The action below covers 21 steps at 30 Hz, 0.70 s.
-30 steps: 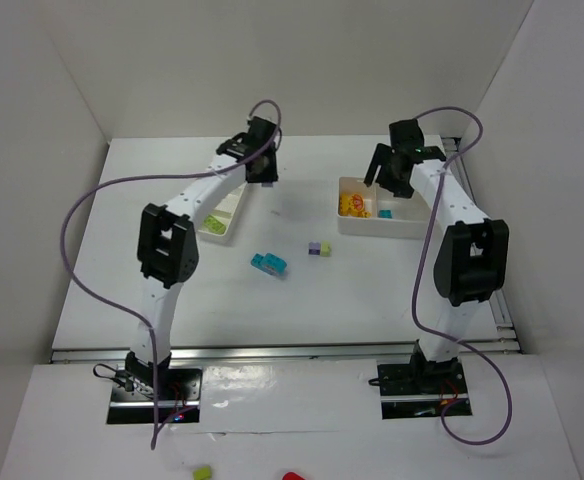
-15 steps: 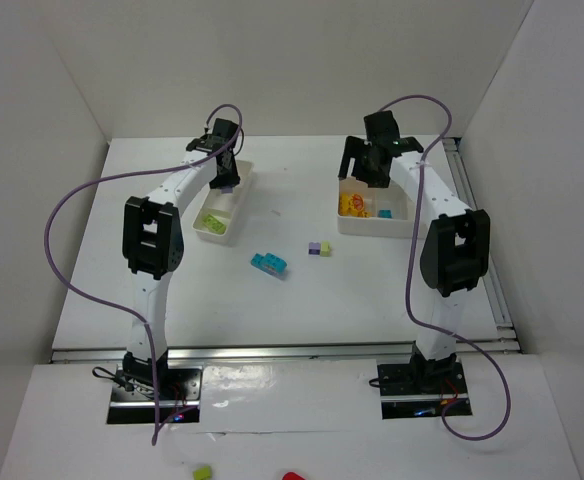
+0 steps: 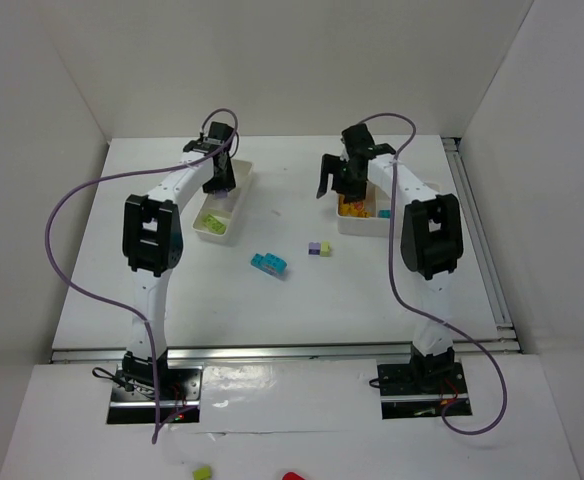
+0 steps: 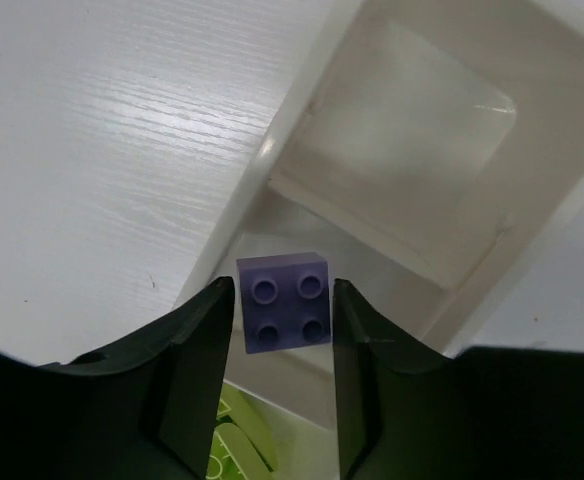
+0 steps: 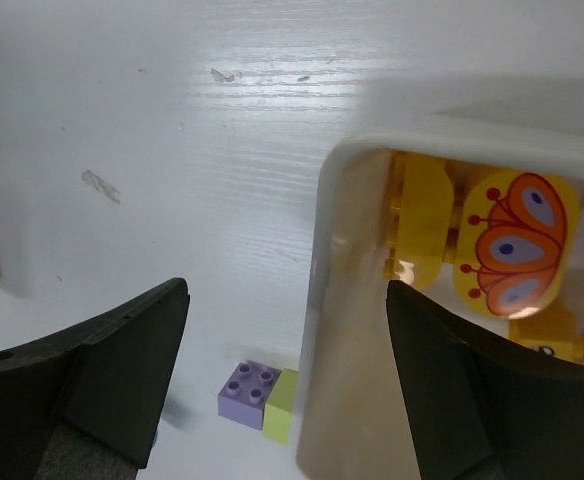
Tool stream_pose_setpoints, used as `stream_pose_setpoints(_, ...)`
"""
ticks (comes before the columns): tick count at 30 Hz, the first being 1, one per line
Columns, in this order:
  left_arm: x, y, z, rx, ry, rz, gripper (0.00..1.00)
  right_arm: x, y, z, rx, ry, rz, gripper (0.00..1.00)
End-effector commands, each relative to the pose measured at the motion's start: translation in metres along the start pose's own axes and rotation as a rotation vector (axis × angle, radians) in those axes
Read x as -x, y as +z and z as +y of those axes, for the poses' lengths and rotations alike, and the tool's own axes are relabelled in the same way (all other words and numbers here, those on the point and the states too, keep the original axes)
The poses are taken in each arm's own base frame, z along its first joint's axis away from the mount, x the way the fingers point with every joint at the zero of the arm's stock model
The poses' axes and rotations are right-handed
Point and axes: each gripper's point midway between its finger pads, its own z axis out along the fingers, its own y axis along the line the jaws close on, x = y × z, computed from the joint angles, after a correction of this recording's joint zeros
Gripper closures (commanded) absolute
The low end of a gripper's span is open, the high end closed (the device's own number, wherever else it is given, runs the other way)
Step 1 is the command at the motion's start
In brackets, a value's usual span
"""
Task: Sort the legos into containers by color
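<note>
My left gripper (image 3: pixel 220 180) is letting go of a purple brick (image 4: pixel 284 302), studs towards the camera, above the middle compartment of the left white tray (image 3: pixel 240 182), whose wall shows in the left wrist view (image 4: pixel 272 180). Pale green bricks (image 4: pixel 237 445) lie in that tray's near compartment (image 3: pixel 210 215). My right gripper (image 3: pixel 334 185) is wide open and empty over the left rim of the right tray (image 5: pixel 317 300). That tray holds yellow bricks (image 5: pixel 422 220) and an orange butterfly piece (image 5: pixel 517 245). A purple and pale green stack (image 5: pixel 257 395) sits on the table (image 3: pixel 319 248).
A cyan brick pair (image 3: pixel 269 263) lies on the table left of the stack. A small cyan piece (image 3: pixel 383 213) lies in the right tray. White walls enclose the table. A green piece (image 3: pixel 202 472) and a red piece (image 3: pixel 292 477) lie off the table, in front of the arm bases.
My left gripper has moved left with the purple brick to above the left tray. My right gripper has moved left from over the right tray to its left rim.
</note>
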Motion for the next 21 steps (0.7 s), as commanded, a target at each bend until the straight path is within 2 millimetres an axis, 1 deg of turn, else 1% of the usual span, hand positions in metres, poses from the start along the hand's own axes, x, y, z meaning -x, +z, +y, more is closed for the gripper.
stream_pose_setpoints(1,0.008,-0.002,0.009,0.028,0.031,-0.017,0.45,0.015,-0.004,0.021,0.09,-0.021,-0.018,0.13)
stream_pose_setpoints(2,0.008,-0.002,0.009,0.028,0.031,-0.017,0.44,0.016,-0.006,0.029,0.11,-0.031,-0.023,0.15)
stream_pose_setpoints(3,0.007,-0.007,0.011,0.03,0.033,-0.013,0.44,0.017,-0.004,0.032,0.124,-0.032,-0.019,0.16)
stream_pose_setpoints(4,0.01,-0.011,0.011,0.026,0.03,-0.021,0.39,0.018,-0.006,0.04,0.142,-0.042,-0.021,0.16)
stream_pose_setpoints(5,0.012,-0.017,0.012,0.023,0.036,-0.029,0.38,0.017,-0.002,0.048,0.159,-0.054,-0.019,0.18)
stream_pose_setpoints(6,0.016,-0.022,0.012,0.018,0.033,-0.039,0.38,0.019,-0.002,0.057,0.185,-0.075,-0.022,0.18)
stream_pose_setpoints(7,0.016,-0.028,0.012,0.006,0.042,-0.036,0.37,0.013,0.001,0.07,0.225,-0.089,0.0,0.2)
stream_pose_setpoints(8,0.022,-0.037,0.012,-0.002,0.036,-0.054,0.36,0.013,-0.002,0.08,0.255,-0.101,0.001,0.2)
stream_pose_setpoints(9,0.021,-0.041,0.013,0.0,0.037,-0.049,0.36,0.021,-0.002,0.088,0.29,-0.111,-0.024,0.2)
stream_pose_setpoints(10,0.026,-0.048,0.014,-0.004,0.034,-0.059,0.34,0.022,-0.005,0.1,0.324,-0.129,-0.036,0.2)
stream_pose_setpoints(11,0.026,-0.053,0.014,-0.012,0.048,-0.055,0.34,0.017,-0.001,0.115,0.391,-0.129,-0.009,0.2)
stream_pose_setpoints(12,0.035,-0.066,0.013,-0.025,0.038,-0.086,0.33,0.031,-0.009,0.128,0.441,-0.137,-0.05,0.2)
stream_pose_setpoints(13,0.035,-0.072,0.013,-0.037,0.038,-0.083,0.33,0.032,-0.01,0.139,0.478,-0.153,-0.055,0.2)
stream_pose_setpoints(14,0.039,-0.078,0.013,-0.042,0.035,-0.095,0.32,0.033,-0.008,0.145,0.51,-0.161,-0.051,0.2)
stream_pose_setpoints(15,0.038,-0.083,0.013,-0.057,0.034,-0.094,0.32,0.037,-0.01,0.148,0.526,-0.176,-0.062,0.2)
stream_pose_setpoints(16,0.045,-0.096,0.014,-0.068,0.026,-0.119,0.32,0.045,-0.02,0.16,0.546,-0.208,-0.097,0.19)
stream_pose_setpoints(17,0.042,-0.1,0.011,-0.092,0.027,-0.111,0.32,0.047,-0.019,0.158,0.533,-0.224,-0.109,0.18)
stream_pose_setpoints(18,0.04,-0.102,0.011,-0.101,0.028,-0.108,0.3,0.051,-0.029,0.158,0.527,-0.235,-0.129,0.18)
stream_pose_setpoints(20,0.042,-0.111,0.01,-0.117,0.014,-0.117,0.3,0.046,-0.03,0.144,0.458,-0.235,-0.139,0.18)
stream_pose_setpoints(21,0.041,-0.112,0.008,-0.129,0.002,-0.111,0.3,0.054,-0.049,0.14,0.386,-0.26,-0.208,0.18)
